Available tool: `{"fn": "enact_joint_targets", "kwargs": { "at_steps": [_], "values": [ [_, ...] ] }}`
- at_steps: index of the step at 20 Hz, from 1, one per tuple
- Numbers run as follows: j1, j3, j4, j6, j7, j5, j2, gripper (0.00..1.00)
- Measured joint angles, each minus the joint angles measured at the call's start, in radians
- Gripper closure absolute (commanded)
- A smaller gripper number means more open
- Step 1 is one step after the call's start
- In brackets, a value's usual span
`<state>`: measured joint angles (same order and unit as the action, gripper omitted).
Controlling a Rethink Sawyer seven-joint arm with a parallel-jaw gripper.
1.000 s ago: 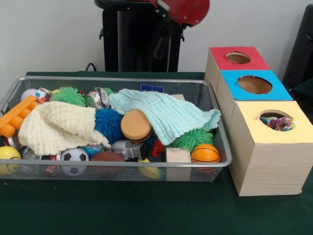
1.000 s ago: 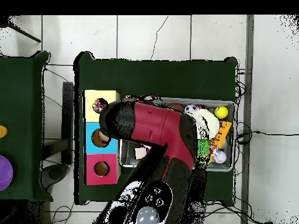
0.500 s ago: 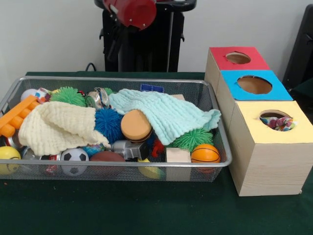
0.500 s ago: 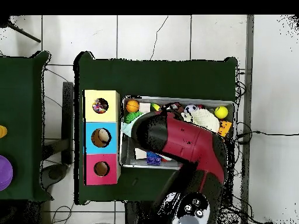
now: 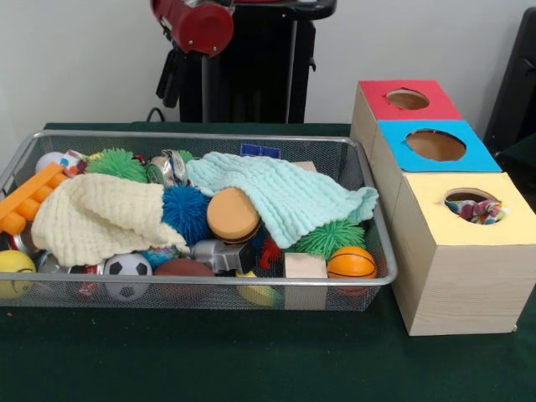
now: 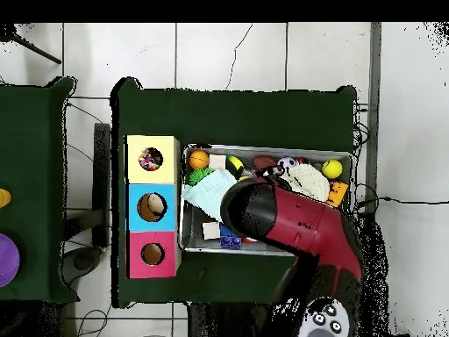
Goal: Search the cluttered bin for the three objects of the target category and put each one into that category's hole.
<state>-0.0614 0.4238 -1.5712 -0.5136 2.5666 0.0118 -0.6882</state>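
Front view shows the wire mesh bin (image 5: pixel 193 289) still packed: orange basketball (image 5: pixel 351 263) in the near right corner, soccer ball (image 5: pixel 127 270) and a brown football (image 5: pixel 182 268) along the near wall, yellow smiley ball (image 5: pixel 15 270) at the near left. Spiky balls too, a blue one (image 5: pixel 185 211) mid-bin and green ones (image 5: pixel 328 237). Two knit cloths, cream (image 5: pixel 96 216) and mint (image 5: pixel 280 194), drape over a lot of it, so whatever's underneath can't be seen.

Right beside the bin sit three boxes in a row. The yellow-topped box (image 5: pixel 502 226) already has something multicoloured in its hole (can't make out what), the blue-topped box (image 5: pixel 400 151) shows a roundish tan thing in the overhead view, and the red-topped box (image 5: pixel 373 105) looks empty.

The red arm (image 6: pixel 298 219) hangs over the middle of the bin in the overhead view and hides its own end, so I can't tell how the jaws stand.

My guess: it's in the search step. The target category isn't stated, so the next move calls for picking a candidate, maybe shifting a cloth first.
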Motion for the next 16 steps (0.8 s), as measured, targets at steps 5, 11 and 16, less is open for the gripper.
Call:
{"fn": "enact_joint_targets", "kwargs": {
  "at_steps": [5, 11, 16],
  "values": [
    [-0.054, -0.035, -0.029, 0.000, 0.000, -0.047, -0.021, 1.00],
    [-0.115, -0.080, -0.040, 0.006, 0.000, -0.132, -0.036, 0.00],
    [-0.139, -0.103, -0.054, 0.018, 0.000, -0.180, -0.043, 0.00]
  ]
}}
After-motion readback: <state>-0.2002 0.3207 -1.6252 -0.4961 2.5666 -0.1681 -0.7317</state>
